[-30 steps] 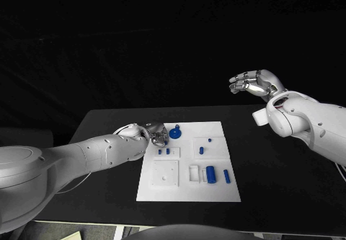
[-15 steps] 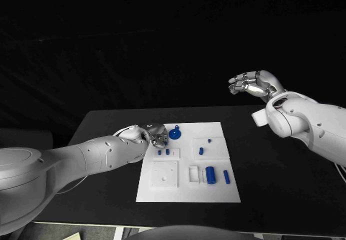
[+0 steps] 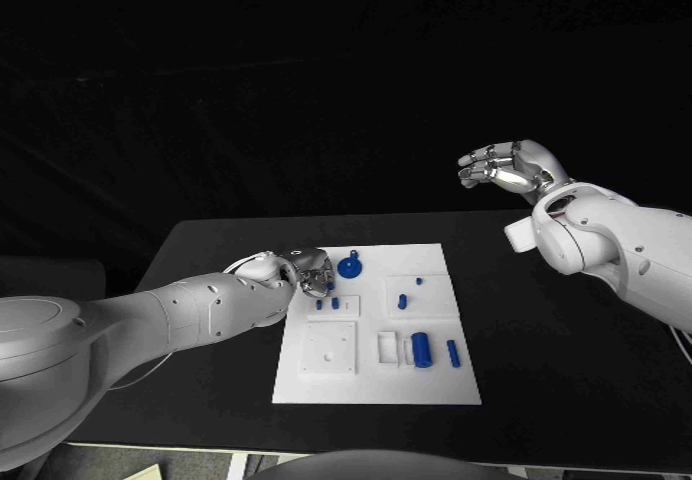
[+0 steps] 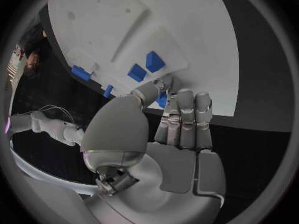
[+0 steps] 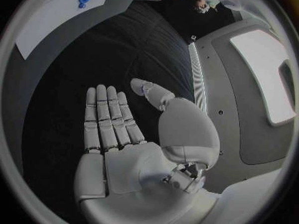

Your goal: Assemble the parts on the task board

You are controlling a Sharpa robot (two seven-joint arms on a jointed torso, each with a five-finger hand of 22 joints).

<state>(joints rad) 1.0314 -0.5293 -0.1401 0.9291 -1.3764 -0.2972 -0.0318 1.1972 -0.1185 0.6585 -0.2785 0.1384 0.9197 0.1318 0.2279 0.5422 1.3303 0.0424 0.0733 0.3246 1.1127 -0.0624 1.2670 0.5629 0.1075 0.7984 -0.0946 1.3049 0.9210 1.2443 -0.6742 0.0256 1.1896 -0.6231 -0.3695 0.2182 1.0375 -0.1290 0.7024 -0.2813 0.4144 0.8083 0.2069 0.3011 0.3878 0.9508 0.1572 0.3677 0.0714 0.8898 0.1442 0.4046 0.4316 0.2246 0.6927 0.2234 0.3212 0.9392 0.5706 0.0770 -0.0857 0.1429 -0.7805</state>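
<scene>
I see my left hand (image 3: 303, 268) down over the task board (image 3: 379, 388) at its ten o'clock corner, thumb and fingers (image 4: 187, 115) partly open around a small blue piece (image 4: 162, 100) that barely peeks out between them. Just off the fingertips, toward three o'clock, sits the round blue part (image 3: 351, 267); two short blue pegs (image 3: 327, 303) lie right beside the hand at five o'clock. A longer blue cylinder (image 3: 421, 349) rests farther down the board. My right hand (image 3: 508, 165) floats well above the table at two o'clock, fingers loosely spread, holding nothing. I can read no labels or writing
</scene>
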